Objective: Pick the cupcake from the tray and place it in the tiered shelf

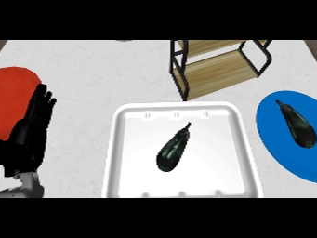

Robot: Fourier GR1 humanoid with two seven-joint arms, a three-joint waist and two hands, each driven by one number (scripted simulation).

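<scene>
No cupcake shows; a dark eggplant (173, 148) lies in the middle of the white tray (130, 139) at the centre of the counter. The tiered shelf (215, 65), black frame with light wooden boards, stands behind the tray toward the right. My left hand (30, 130) is at the left edge, open with straight fingers pointing up, partly over a red plate (3, 93). It touches neither tray nor eggplant. My right hand does not show.
A blue plate (277, 139) at the right carries a second dark eggplant (298, 124). The red plate lies at the far left under my hand. White marbled counter runs between tray and plates.
</scene>
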